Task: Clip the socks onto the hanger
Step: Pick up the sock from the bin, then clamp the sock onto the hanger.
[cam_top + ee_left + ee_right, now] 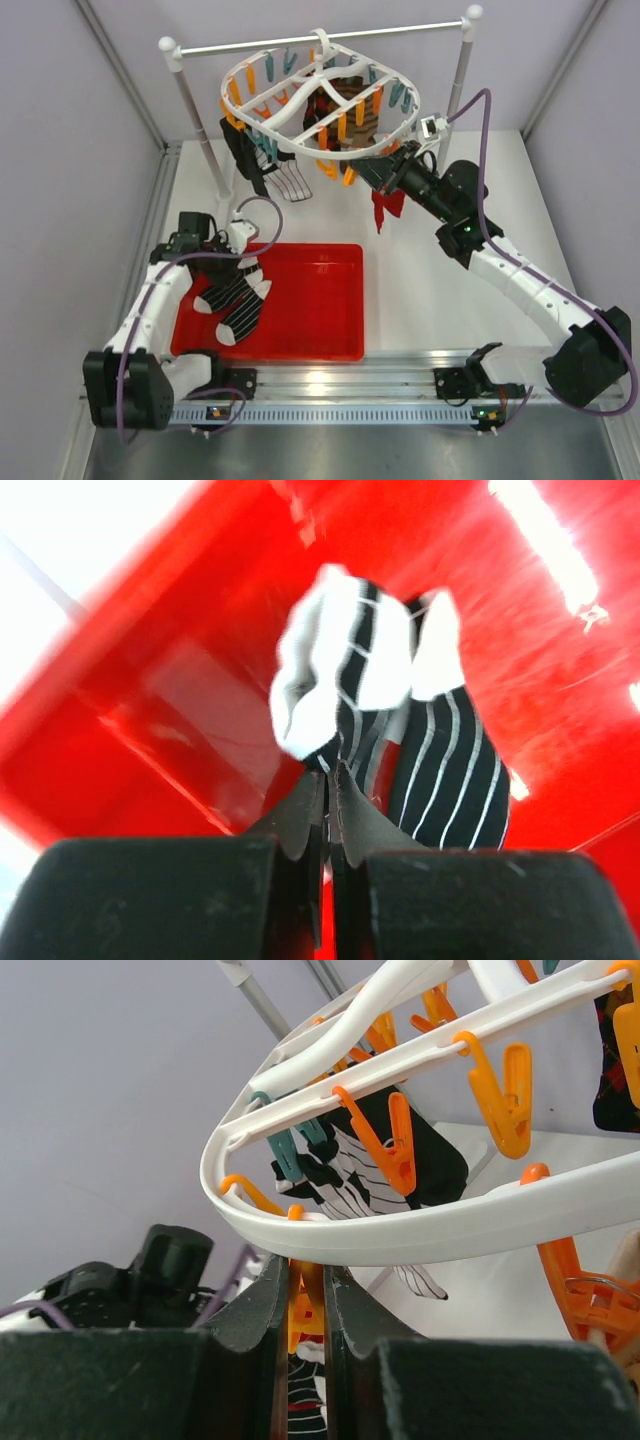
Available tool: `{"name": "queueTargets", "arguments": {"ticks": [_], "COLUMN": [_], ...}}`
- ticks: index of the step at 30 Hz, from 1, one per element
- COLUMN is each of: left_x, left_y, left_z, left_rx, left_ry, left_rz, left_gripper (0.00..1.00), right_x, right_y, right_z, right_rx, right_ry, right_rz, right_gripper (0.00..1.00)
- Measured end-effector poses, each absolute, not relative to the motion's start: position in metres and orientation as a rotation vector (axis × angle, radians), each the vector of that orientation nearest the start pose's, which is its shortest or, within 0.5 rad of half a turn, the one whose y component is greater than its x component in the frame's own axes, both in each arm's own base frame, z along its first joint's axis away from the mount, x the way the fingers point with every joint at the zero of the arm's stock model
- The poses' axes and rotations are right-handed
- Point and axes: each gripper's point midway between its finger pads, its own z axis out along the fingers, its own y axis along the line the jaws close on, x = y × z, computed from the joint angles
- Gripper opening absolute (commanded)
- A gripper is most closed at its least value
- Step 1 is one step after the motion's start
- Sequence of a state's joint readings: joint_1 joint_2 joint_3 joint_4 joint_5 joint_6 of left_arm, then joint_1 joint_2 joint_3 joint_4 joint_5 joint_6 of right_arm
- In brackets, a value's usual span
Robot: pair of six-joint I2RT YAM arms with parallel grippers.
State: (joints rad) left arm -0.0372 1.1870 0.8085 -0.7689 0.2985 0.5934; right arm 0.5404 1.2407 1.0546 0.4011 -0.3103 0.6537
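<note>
Left claw [327, 780] clamps striped sock [445, 770] above red tray [150, 730]. The right wrist view shows right claw [305, 1272] pinching an orange clip [300, 1312] under hanger [420, 1235].

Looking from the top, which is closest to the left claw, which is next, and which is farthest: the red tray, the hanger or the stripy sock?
1. Striped sock, pinched in the left gripper.
2. Red tray, right underneath.
3. Hanger, up at the back.
</note>
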Motion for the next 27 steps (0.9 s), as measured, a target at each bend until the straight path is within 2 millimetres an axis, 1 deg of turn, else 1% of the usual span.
{"name": "queueTargets", "arguments": {"ticks": [3, 5, 8, 9, 11, 14, 17, 19, 21, 24, 27], "left_x": [0.242, 0.239, 0.228, 0.226, 0.219, 0.221, 0.235, 0.244, 0.250, 0.254, 0.250], "left_y": [-0.047, -0.053, -0.066, -0.070, -0.080, -0.091, -0.102, -0.110, -0.120, -0.145, -0.177], "left_z": [0.121, 0.148, 0.192, 0.201, 0.227, 0.255, 0.284, 0.298, 0.303, 0.307, 0.304], "left_rx": [0.955, 1.001, 1.080, 1.099, 1.138, 1.163, 1.179, 1.189, 1.212, 1.287, 1.387], "left_ry": [2.294, 2.147, 1.892, 1.832, 1.689, 1.588, 1.506, 1.453, 1.426, 1.370, 1.300], "left_rz": [-0.205, -0.181, -0.148, -0.143, -0.138, -0.161, -0.195, -0.218, -0.250, -0.313, -0.358], "left_gripper": [0.00, 0.00, 0.00, 0.00, 0.00, 0.00, 0.00, 0.00, 0.00, 0.00, 0.00], "right_x": [0.321, 0.321, 0.321, 0.320, 0.320, 0.319, 0.319, 0.318, 0.318, 0.316, 0.315], "right_y": [0.283, 0.283, 0.284, 0.284, 0.285, 0.285, 0.285, 0.285, 0.286, 0.287, 0.288], "right_z": [0.394, 0.394, 0.394, 0.394, 0.394, 0.394, 0.393, 0.393, 0.393, 0.393, 0.393], "right_rx": [-0.201, -0.204, -0.210, -0.212, -0.221, -0.232, -0.241, -0.247, -0.253, -0.261, -0.270], "right_ry": [1.462, 1.461, 1.460, 1.460, 1.458, 1.456, 1.455, 1.454, 1.453, 1.451, 1.451], "right_rz": [1.196, 1.195, 1.196, 1.197, 1.197, 1.193, 1.190, 1.189, 1.192, 1.196, 1.202], "right_gripper": [0.00, 0.00, 0.00, 0.00, 0.00, 0.00, 0.00, 0.00, 0.00, 0.00, 0.00]}}
